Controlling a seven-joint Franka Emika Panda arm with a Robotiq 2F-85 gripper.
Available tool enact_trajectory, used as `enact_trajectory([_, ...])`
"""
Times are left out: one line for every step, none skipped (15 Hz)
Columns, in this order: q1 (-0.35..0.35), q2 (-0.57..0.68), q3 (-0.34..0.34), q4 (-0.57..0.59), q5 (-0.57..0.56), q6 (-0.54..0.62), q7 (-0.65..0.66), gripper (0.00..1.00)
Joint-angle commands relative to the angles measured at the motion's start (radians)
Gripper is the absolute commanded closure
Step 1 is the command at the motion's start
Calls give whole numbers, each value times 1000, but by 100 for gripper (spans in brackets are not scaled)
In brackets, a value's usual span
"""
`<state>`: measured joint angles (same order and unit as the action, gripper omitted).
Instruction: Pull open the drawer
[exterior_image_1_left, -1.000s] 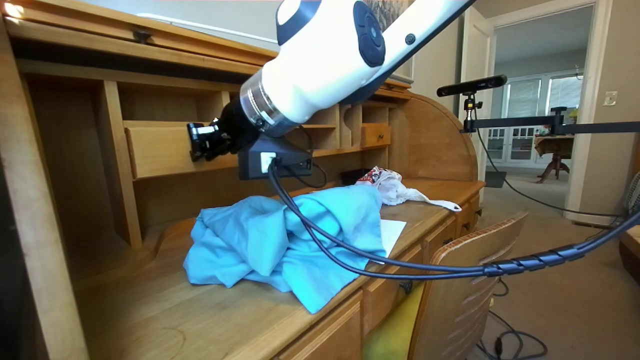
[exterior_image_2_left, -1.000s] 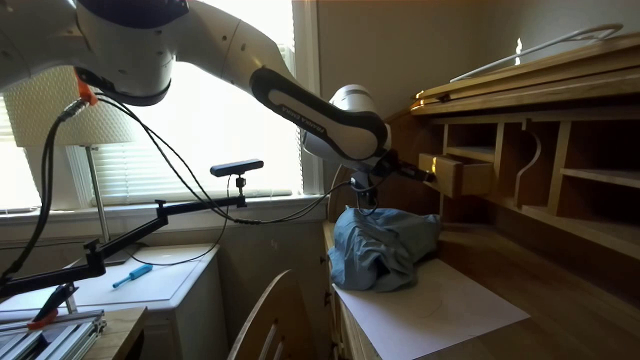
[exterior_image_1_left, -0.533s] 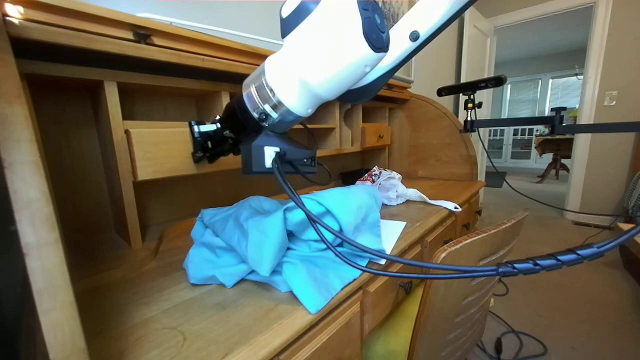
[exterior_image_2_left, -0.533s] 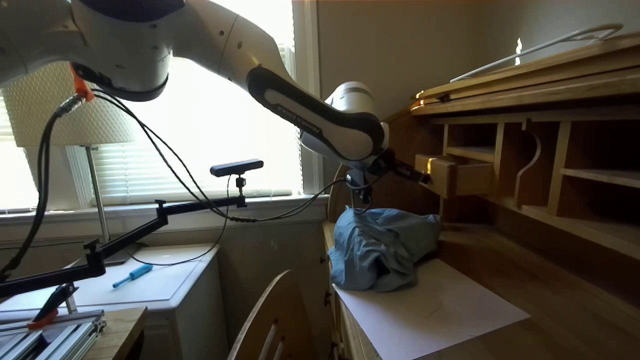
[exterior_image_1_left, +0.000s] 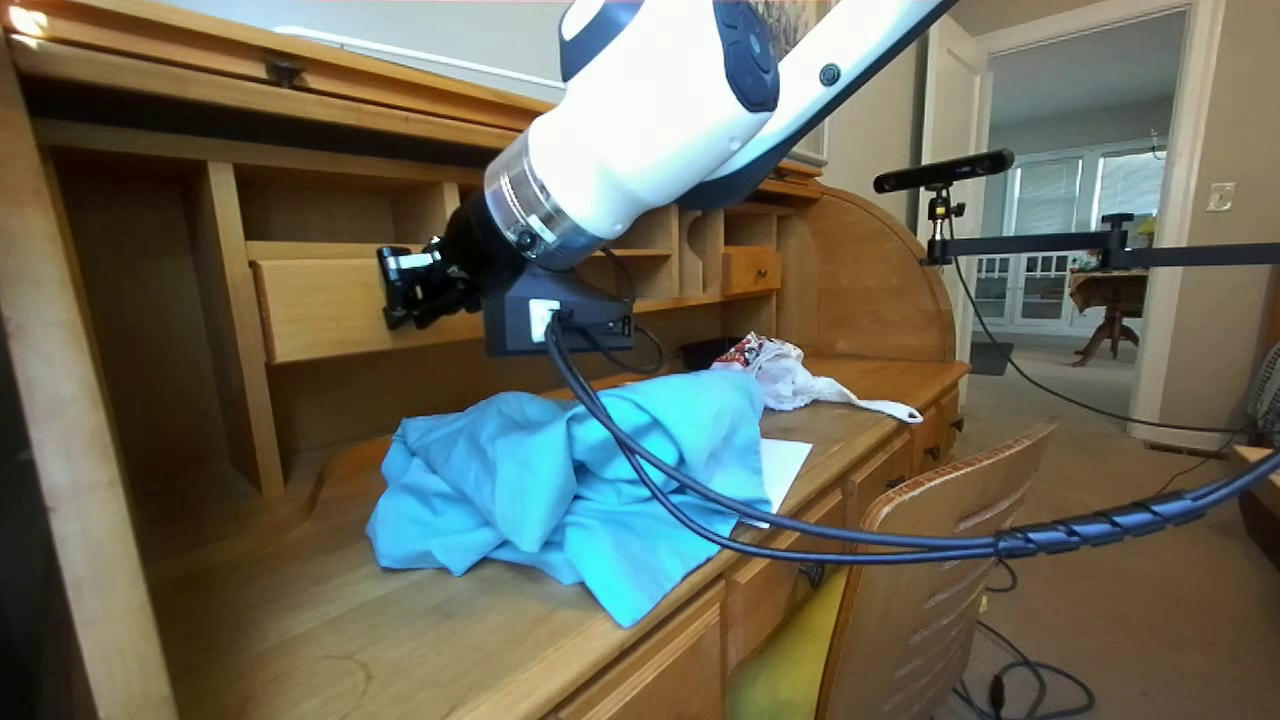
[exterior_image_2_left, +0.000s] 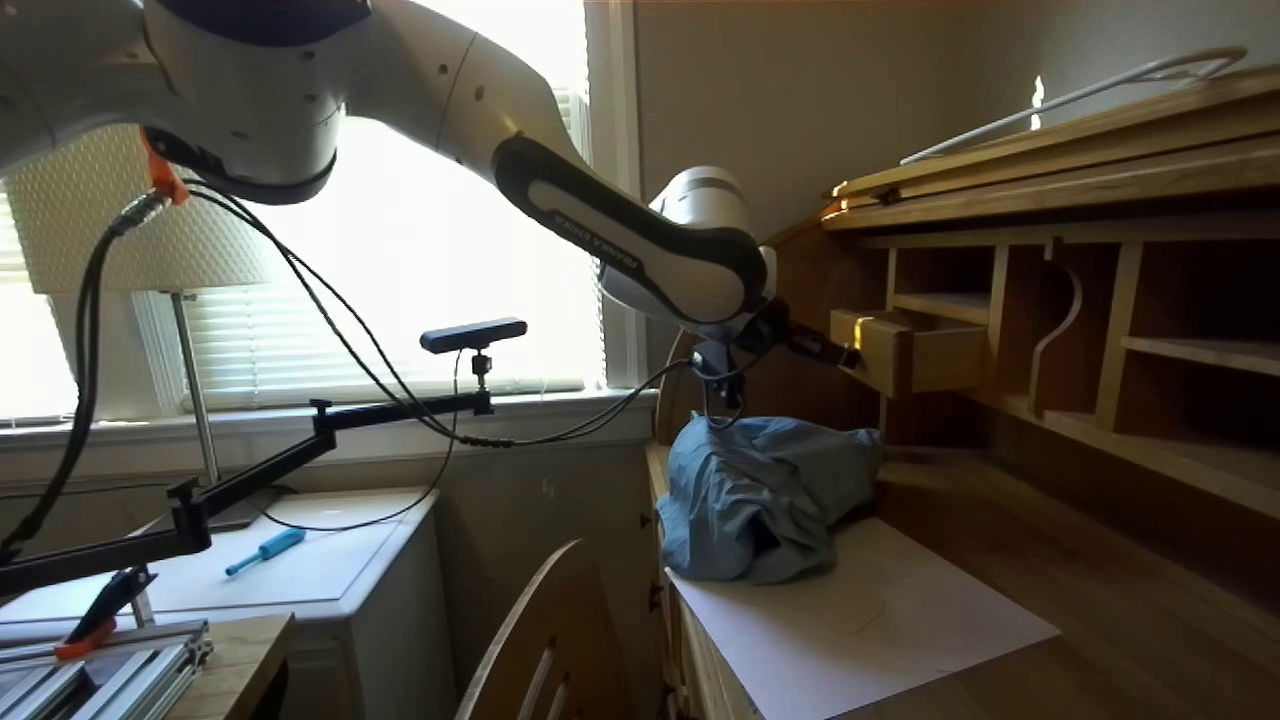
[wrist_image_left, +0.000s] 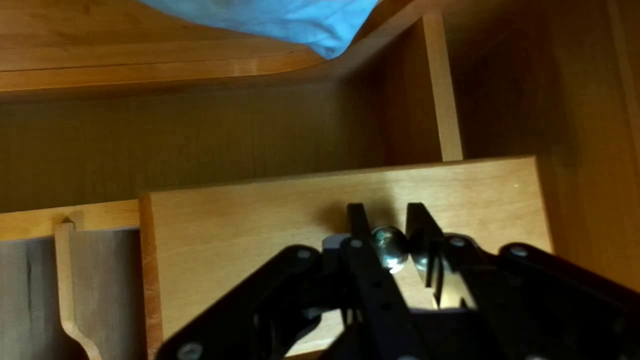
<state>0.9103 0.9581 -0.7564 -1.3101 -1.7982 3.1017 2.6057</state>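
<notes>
Drawer (exterior_image_2_left: 897, 352) part out; knob (wrist_image_left: 389, 247) pinched left and right by gripper (wrist_image_left: 386, 212). Likely light and rigid; smooth knob may slip, best held at its middle.

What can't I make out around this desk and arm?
Floor of the drawer: its walls hide it in every view.
Its knob: covered by the gripper in both exterior views.
Anything under the blue cloth: hidden by its folds in both exterior views.
Base of the robot arm: cut off by the edge in both exterior views.

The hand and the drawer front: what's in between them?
A shiny round knob, gripped between the fingers. It shows in the wrist view.
</notes>
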Motion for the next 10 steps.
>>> enact_trajectory([18,9,-8,-2,-3,-30,-17,50])
enact_trajectory([20,5,-9,-5,4,-34,-22,49])
enact_trajectory([22,3,-9,-3,1,-39,-21,44])
enact_trajectory([27,-4,-11,-7,2,-41,-24,37])
enact_trajectory([34,-13,-15,-15,5,-44,-32,30])
enact_trajectory([39,-21,-19,-15,-2,-44,-29,22])
enact_trajectory([49,-30,-26,-23,-1,-48,-37,16])
enact_trajectory([63,-45,-37,-39,-3,-46,-50,8])
enact_trajectory([79,-58,-52,-56,2,-48,-70,3])
enact_trajectory([92,-68,-65,-69,7,-43,-88,0])
